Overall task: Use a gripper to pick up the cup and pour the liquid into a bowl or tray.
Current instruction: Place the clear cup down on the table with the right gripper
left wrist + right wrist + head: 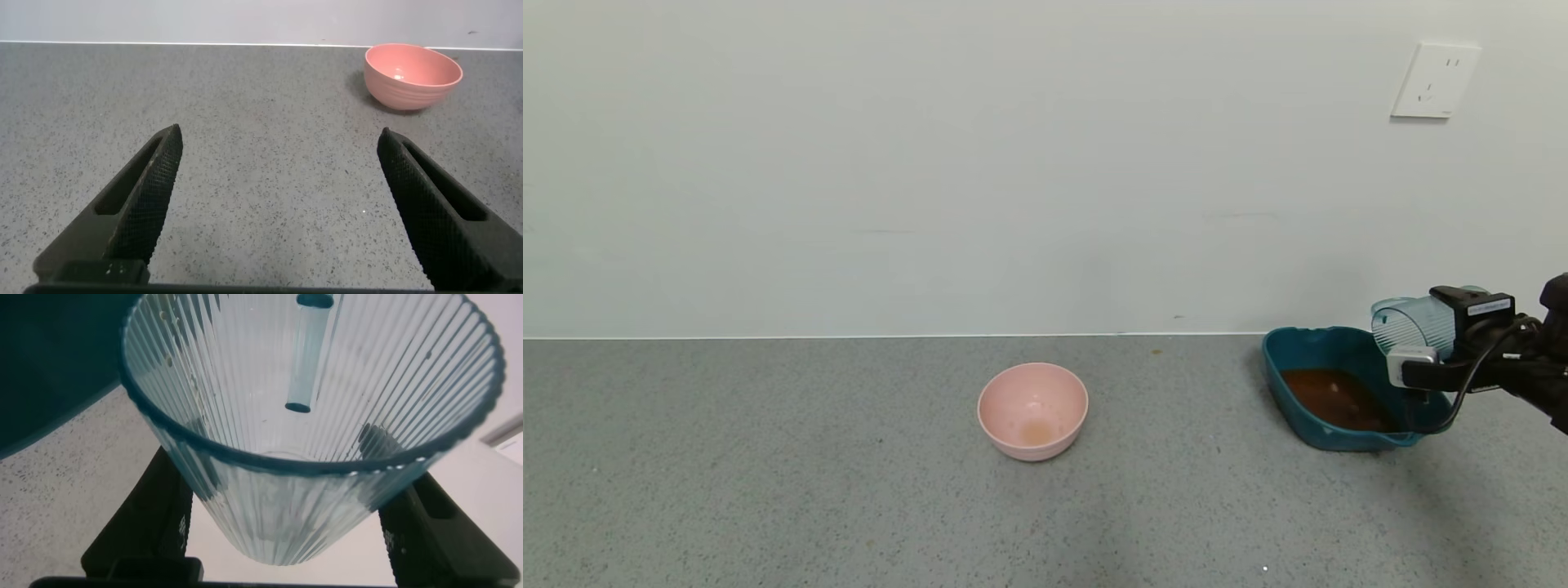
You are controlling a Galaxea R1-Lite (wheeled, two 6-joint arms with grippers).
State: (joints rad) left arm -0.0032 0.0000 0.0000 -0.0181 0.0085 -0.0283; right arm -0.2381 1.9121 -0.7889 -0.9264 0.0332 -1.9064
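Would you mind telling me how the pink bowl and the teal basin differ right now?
The pink bowl is round and smaller; the teal basin is rounded-rectangular and larger. The bowl holds only a faint stain; the basin holds orange-brown liquid. Both sit open on the grey counter.

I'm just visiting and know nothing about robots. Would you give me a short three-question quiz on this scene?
1. True or false: the ribbed translucent blue-green plastic cup stands upright on the counter.
2. Where is the orange-brown liquid? A) round pink bowl B) dark teal plastic basin
3. Which tool holds the cup?

Key: 1 false, it is held tipped on its side over the basin. 2 B. 3 the right tool; the left tool is open, holding nothing.
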